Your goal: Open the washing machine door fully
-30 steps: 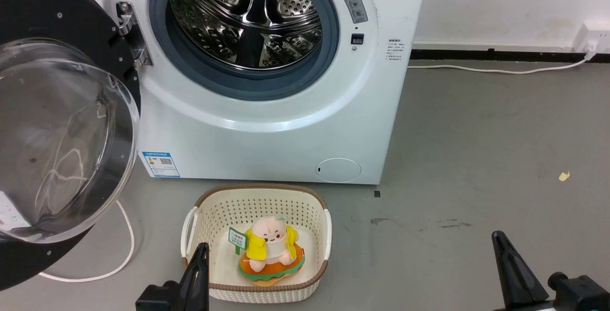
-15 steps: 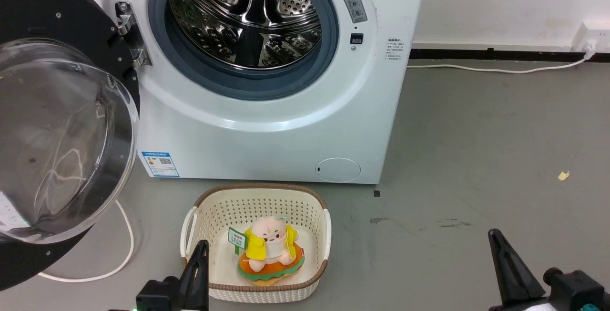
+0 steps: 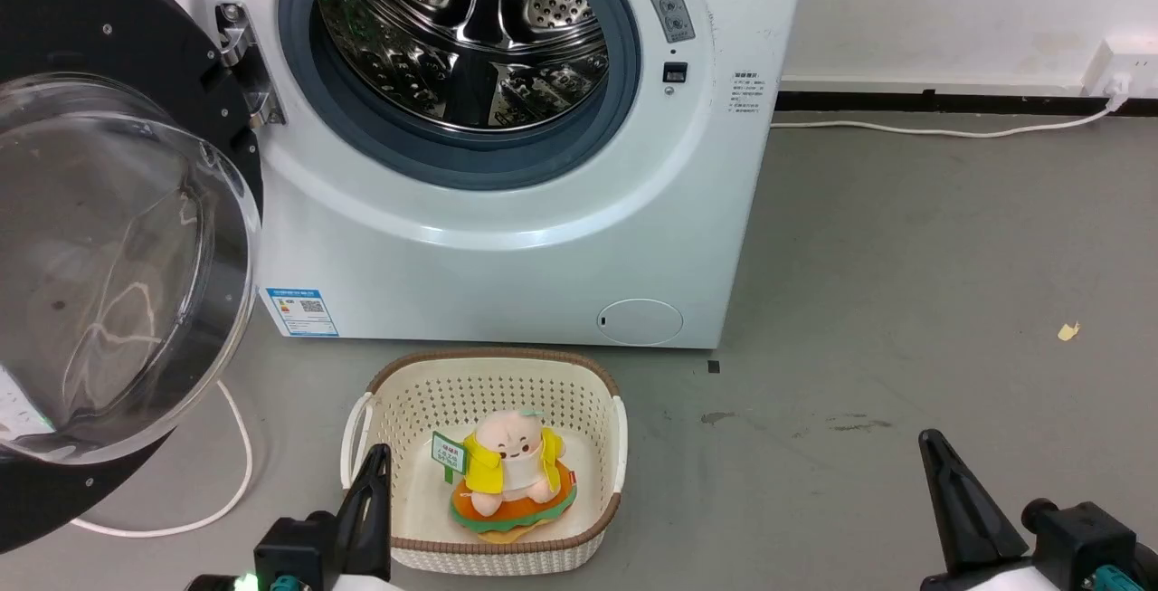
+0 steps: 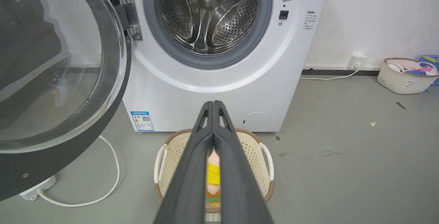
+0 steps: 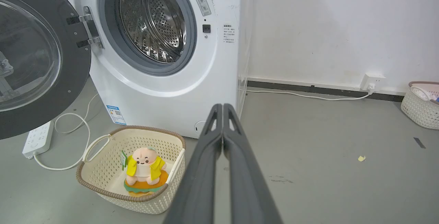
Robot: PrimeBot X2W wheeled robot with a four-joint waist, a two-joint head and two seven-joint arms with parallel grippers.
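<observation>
Standing open on the left of the washing machine [image 3: 507, 238], the washing machine door [image 3: 109, 247] hangs on its metal hinge [image 3: 242, 57], well clear of the opening. We note a black rim and a clear domed glass bowl bulging toward us. The steel drum [image 3: 461, 30] is fully exposed, ringed by the grey-blue seal [image 3: 624, 84].

Our left gripper [image 4: 213, 104] sits low at lower left in the head view. Its fingers are pressed together at the tips with nothing between them. They point at the machine front across the basket [image 3: 493, 363], well apart from the door.

Our right gripper [image 5: 222, 106] sits low at lower right. Its fingers are likewise clenched on each other and empty, over bare grey floor [image 3: 905, 301] to the right of the machine.

The basket is cream with a brown rim, on the floor just in front of the machine. A plush toy [image 3: 511, 473] in a yellow jacket sits upright inside it.

A white cable [image 3: 242, 446] loops on the floor under the door and runs to a power strip [image 5: 37, 141]. We see another cable running along the wall base to a wall socket [image 3: 1117, 71]. A second basket [image 5: 420, 105] stands by the wall at far right in the right wrist view.
</observation>
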